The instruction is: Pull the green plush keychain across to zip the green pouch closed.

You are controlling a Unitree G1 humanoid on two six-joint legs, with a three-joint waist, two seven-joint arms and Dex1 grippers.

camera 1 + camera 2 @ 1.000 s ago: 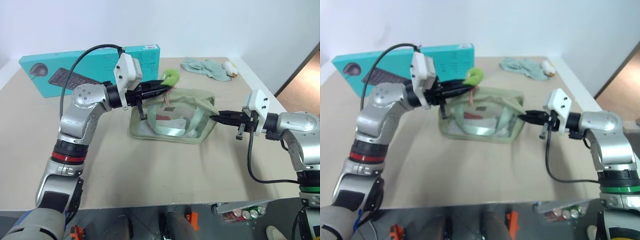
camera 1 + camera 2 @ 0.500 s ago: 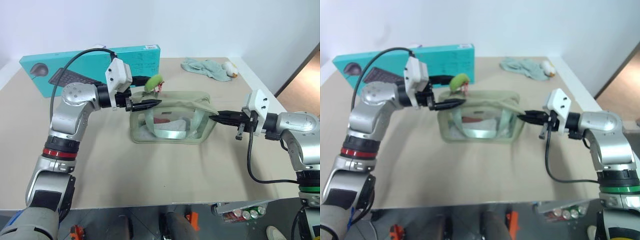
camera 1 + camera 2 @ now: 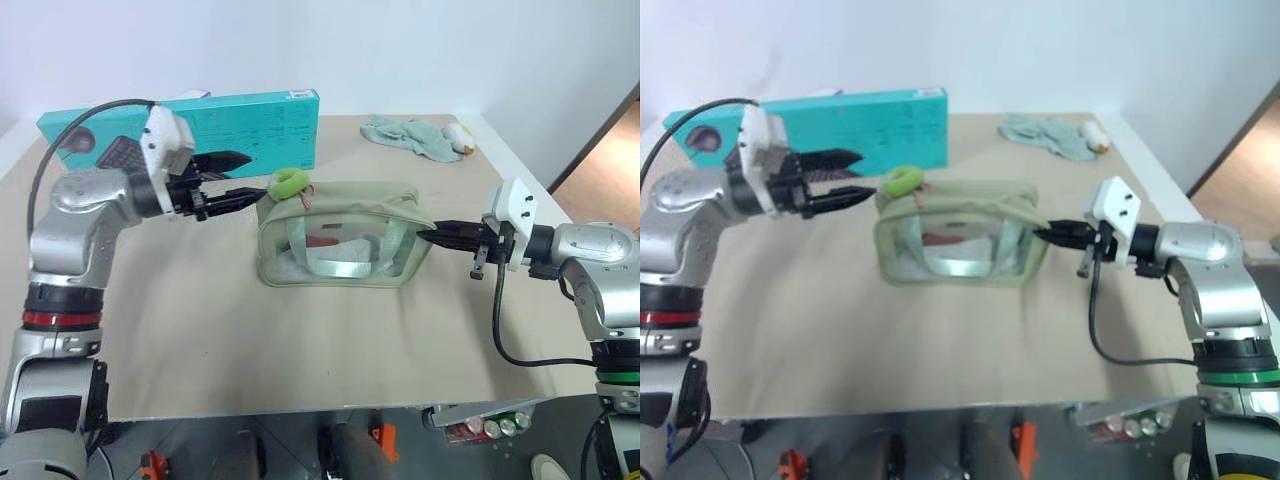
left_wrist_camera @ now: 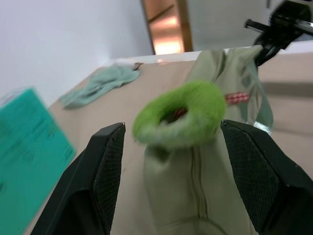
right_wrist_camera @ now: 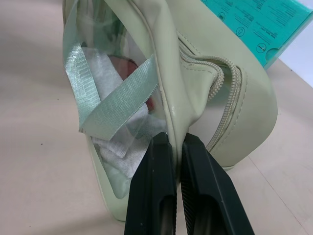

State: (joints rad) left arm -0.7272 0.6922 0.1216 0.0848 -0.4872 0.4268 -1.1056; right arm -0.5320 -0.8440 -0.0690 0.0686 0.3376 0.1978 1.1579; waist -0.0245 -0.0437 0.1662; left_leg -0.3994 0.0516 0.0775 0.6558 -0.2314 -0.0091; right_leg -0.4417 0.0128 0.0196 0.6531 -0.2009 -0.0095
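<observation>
- Pouch sits on the table, keychain at its left end.
- Left gripper gapes, empty, beside the keychain.
- Right gripper pinches the pouch's right end.

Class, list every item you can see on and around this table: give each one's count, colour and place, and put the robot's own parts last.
pouch: 1, sage green, table centre
keychain: 1, lime green, on pouch's left end
box: 1, teal, back left
cloth: 1, mint green, back right
table: 1, beige
cans: several, below the table's right front edge
left gripper: 1, black, open, left of keychain
right gripper: 1, black, shut on pouch's right end
</observation>
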